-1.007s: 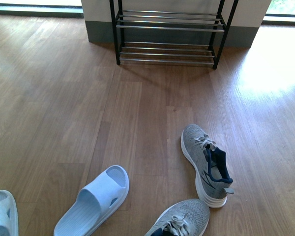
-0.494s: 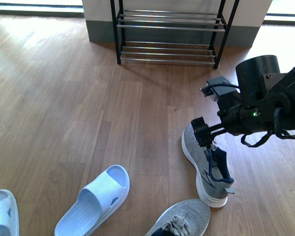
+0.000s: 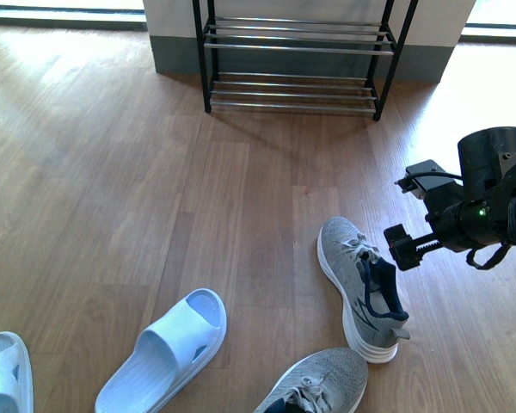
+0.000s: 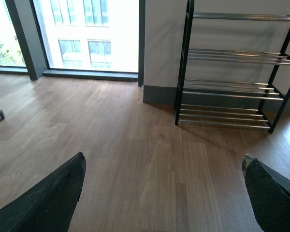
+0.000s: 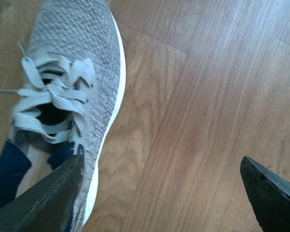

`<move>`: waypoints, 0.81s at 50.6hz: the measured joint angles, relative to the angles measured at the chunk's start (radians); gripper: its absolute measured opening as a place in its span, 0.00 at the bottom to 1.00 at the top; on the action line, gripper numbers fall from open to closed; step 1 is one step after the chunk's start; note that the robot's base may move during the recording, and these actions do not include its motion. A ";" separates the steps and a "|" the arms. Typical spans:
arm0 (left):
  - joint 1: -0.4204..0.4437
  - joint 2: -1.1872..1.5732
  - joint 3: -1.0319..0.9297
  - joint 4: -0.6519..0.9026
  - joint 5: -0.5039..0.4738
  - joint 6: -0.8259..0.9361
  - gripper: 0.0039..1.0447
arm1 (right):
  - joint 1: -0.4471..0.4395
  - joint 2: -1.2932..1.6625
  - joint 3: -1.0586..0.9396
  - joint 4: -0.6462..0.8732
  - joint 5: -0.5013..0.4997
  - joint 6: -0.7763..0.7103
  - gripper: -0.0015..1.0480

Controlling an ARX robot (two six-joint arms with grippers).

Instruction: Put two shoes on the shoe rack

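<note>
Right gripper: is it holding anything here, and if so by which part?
Nothing is held. The right gripper is open, jaws wide apart, and hovers beside the grey knit sneaker with white sole without closing on it.

right pincer [image 3: 402, 248] | moved right | from over sneaker [image 3: 353, 275] to beside it

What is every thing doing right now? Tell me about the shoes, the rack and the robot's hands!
Far grey sneaker: on the floor, laces tied, toe toward the rack.
Near grey sneaker: on the floor, partly out of view.
Shoe rack: standing, no shoes on its bars.
Blue slipper: on the floor, sole down.
Other blue slipper: on the floor, mostly out of view.
Right gripper: open, empty, beside the far sneaker.
Left gripper: open, empty.
</note>
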 joint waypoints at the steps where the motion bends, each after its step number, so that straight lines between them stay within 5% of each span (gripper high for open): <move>1: 0.000 0.000 0.000 0.000 0.000 0.000 0.91 | -0.003 0.003 0.000 0.000 0.002 0.000 0.91; 41: 0.000 0.000 0.000 0.000 0.000 0.000 0.91 | -0.041 0.068 0.085 -0.158 0.019 0.090 0.91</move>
